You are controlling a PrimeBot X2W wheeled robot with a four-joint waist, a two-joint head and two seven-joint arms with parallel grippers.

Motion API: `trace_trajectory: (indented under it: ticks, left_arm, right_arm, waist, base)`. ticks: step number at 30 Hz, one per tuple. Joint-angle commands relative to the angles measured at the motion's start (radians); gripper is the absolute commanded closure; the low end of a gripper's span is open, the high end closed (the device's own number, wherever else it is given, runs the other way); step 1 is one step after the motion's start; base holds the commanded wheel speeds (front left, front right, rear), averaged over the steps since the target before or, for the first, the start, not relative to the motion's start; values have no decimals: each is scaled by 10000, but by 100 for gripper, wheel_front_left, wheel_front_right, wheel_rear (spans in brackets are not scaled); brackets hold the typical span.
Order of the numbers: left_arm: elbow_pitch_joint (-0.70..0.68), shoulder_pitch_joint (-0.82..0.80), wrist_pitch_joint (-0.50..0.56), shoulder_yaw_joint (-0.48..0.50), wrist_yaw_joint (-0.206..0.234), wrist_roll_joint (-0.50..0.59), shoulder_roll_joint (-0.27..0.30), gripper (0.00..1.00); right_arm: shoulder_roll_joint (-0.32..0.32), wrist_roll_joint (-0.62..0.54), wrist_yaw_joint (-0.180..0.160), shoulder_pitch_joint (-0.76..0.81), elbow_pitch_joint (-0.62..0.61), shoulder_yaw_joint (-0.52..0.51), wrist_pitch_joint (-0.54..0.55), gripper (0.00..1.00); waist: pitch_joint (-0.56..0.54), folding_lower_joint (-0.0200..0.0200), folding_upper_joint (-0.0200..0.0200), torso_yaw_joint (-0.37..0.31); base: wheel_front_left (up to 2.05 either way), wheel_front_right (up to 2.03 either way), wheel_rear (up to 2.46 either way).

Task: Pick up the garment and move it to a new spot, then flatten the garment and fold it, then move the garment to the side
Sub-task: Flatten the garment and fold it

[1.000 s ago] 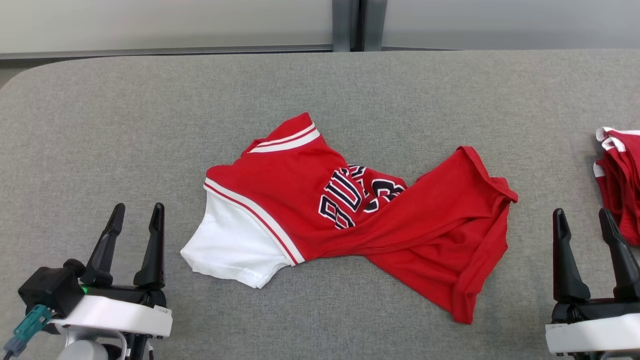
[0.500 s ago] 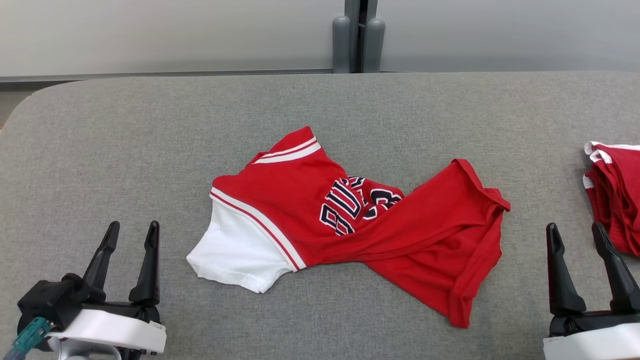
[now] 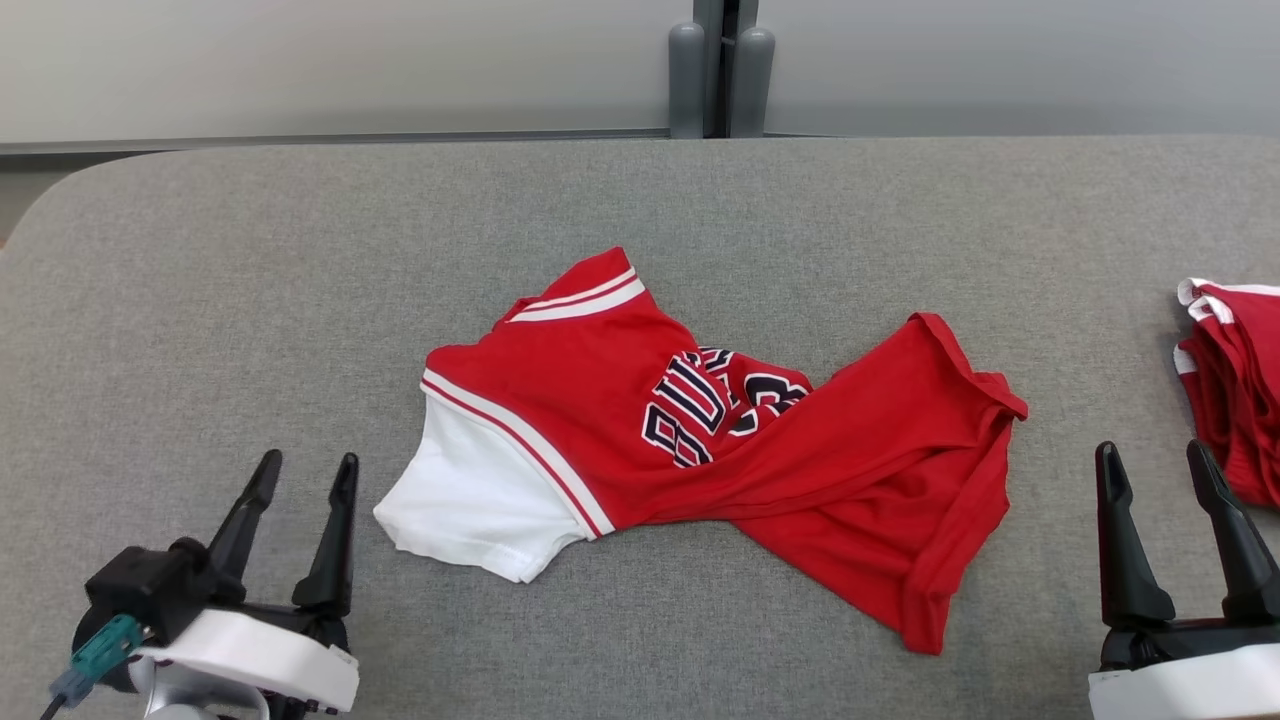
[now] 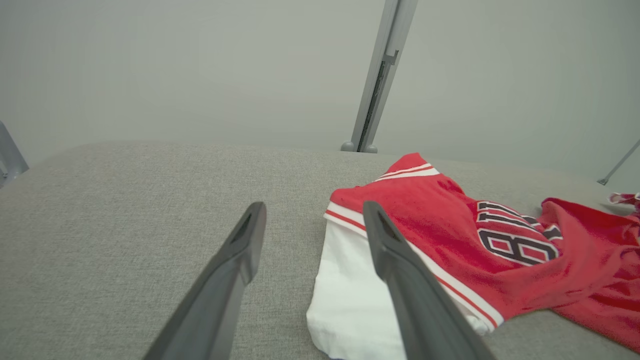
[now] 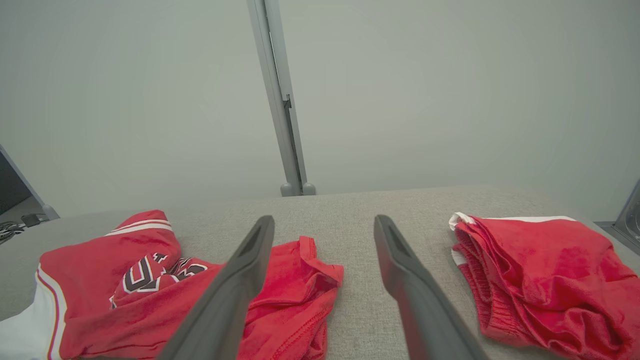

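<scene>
The garment (image 3: pixel 720 440), a red jersey with white sleeves, white stripes and dark lettering, lies crumpled and twisted in the middle of the grey table (image 3: pixel 300 280). My left gripper (image 3: pixel 305 470) hovers open at the lower left, just left of the white sleeve (image 3: pixel 470 500). In the left wrist view the garment (image 4: pixel 450 235) spreads to the right, and the right finger (image 4: pixel 400 265) overlaps the white sleeve. At the lower right my right gripper (image 3: pixel 1155 455) is open and empty, right of the garment's hem. The right wrist view shows the garment (image 5: pixel 125 295) at the left.
A pile of folded red garments (image 3: pixel 1235 390) sits at the table's right edge, close beside my right gripper; it is also in the right wrist view (image 5: pixel 540 275). A grey post (image 3: pixel 720 70) stands behind the table's far edge against a pale wall.
The camera has tilted, shifting the whole picture down. My left gripper has moved a little right, toward the white sleeve. The garment has not moved.
</scene>
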Motion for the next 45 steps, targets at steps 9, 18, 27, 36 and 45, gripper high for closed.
trace_trajectory:
  ticks: [9,18,27,36,45]
  left_arm:
    - [1925,-974,1285,-1072,-575,-431,-92,0]
    - [3353,-1535,1489,-1579,-765,-868,-106,100]
    - [3641,-1977,1127,-1910,-806,-1072,38,100]
    - [3570,-2643,680,-2455,-805,-1402,169,100]
    - [3860,-3039,208,-2986,-769,-1985,367,100]
  right_arm:
    - [-21,-21,-4,-230,52,165,-25,0]
    - [-21,-126,-4,-228,191,32,89,0]
    - [-16,-702,-3,-593,676,-269,584,0]
    - [-126,-1603,-4,-2349,1319,462,2143,0]
    - [-521,-1366,-4,-3272,1671,335,4008,100]
  waist:
    - [428,0,0,-98]
    - [652,0,0,-193]
    - [994,0,0,-150]
    - [1878,0,0,199]
    - [2169,0,0,435]
  base:
    - [0,0,0]
    - [0,0,0]
    - [0,0,0]
    - [0,0,0]
    - [0,0,0]
